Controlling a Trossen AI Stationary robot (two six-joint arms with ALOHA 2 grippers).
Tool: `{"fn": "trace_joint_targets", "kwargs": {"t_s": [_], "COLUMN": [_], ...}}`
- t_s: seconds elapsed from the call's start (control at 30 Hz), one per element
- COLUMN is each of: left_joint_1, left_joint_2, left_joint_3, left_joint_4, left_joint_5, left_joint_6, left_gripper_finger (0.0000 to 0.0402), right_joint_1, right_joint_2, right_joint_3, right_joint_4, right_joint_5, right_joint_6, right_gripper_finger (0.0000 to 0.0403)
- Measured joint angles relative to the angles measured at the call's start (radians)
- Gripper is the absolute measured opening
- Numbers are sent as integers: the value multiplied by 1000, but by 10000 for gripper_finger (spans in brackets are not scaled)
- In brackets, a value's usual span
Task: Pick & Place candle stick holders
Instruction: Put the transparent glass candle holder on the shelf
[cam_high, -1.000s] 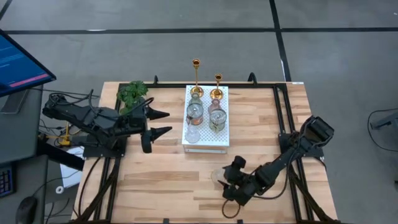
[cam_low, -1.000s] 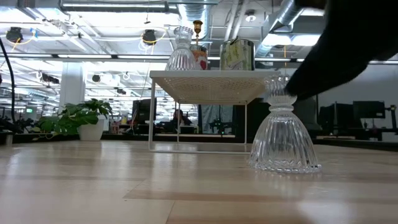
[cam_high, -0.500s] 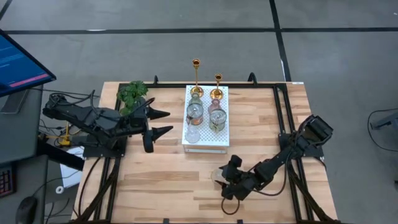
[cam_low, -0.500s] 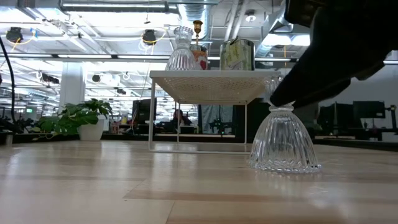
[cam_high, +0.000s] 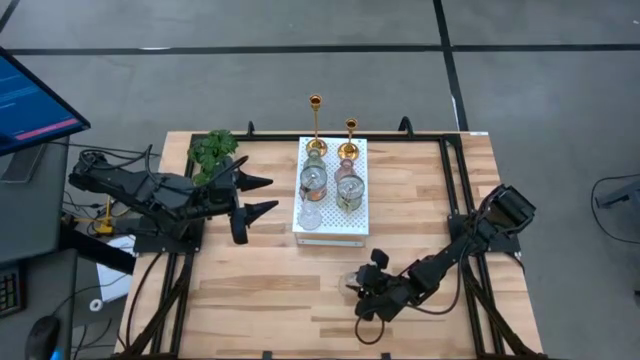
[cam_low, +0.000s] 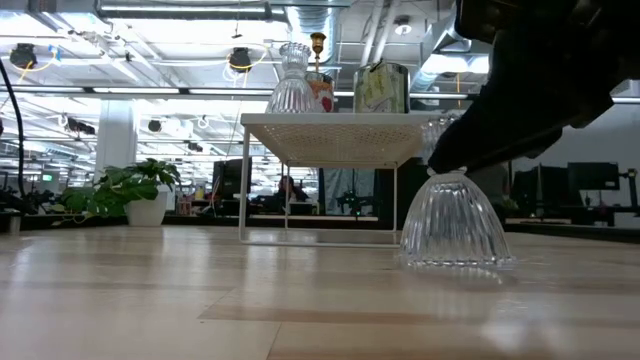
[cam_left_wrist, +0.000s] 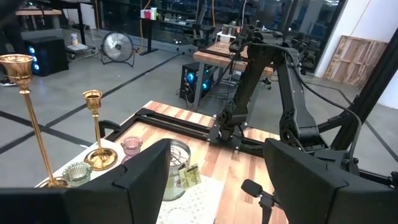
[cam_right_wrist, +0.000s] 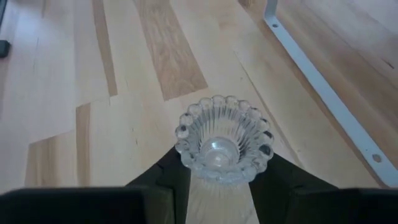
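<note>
A clear ribbed glass candle holder (cam_low: 455, 225) stands upright at the middle of the table's near part, its beaded top cup (cam_right_wrist: 224, 140) between the fingers of my right gripper (cam_right_wrist: 221, 180), which is shut on it. My left gripper (cam_high: 262, 196) hangs open and empty left of the white dotted board (cam_high: 355, 232). On the board stand two tall gold sticks (cam_high: 316, 125) (cam_high: 350, 140) and several small glass cups (cam_high: 313, 180) (cam_high: 349, 190). My right gripper pinches the clear holder's narrow neck (cam_low: 440, 172), just under the beaded top cup, between its two fingers (cam_right_wrist: 168, 171). The fingers come slanting down from the table's right. The holder stays upright, with its wide base (cam_low: 455, 262) barely clear of the table.
A leafy green plant (cam_high: 213, 150) stands at the far left corner, beside my left arm. The board stands on legs above the table top (cam_low: 330, 140). Bare wood lies between the board and the near edge (cam_high: 270, 290).
My right gripper has come down over the clear holder's neck and taken hold of it. The holder, which stood on the table, has risen a little, still upright.
</note>
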Motion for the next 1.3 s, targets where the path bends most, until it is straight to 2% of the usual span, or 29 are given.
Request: {"fn": "trace_joint_targets", "kwargs": {"t_s": [0.23,0.37,0.63,0.9,1.2,1.3], "left_joint_1": [0,0,0,0,0,0], "left_joint_2": [0,0,0,-1,-1,-1], "left_joint_3": [0,0,0,0,0,0], "left_joint_4": [0,-1,-1,-4,-6,-6], "left_joint_5": [0,0,1,1,1,1], "left_joint_6": [0,0,0,0,0,0], "left_gripper_finger": [260,260,260,260,260,260], "right_joint_1": [0,-4,-73,-214,-283,-281], "right_joint_2": [-2,-49,-260,-407,-440,-441], "right_joint_3": [1,36,122,186,185,145], "right_joint_4": [53,11,-228,-418,-413,-360], "right_joint_5": [2,-1,25,25,75,108], "right_joint_6": [47,52,-62,-191,-280,-281], "right_gripper_finger": [113,120,100,97,97,97]}}
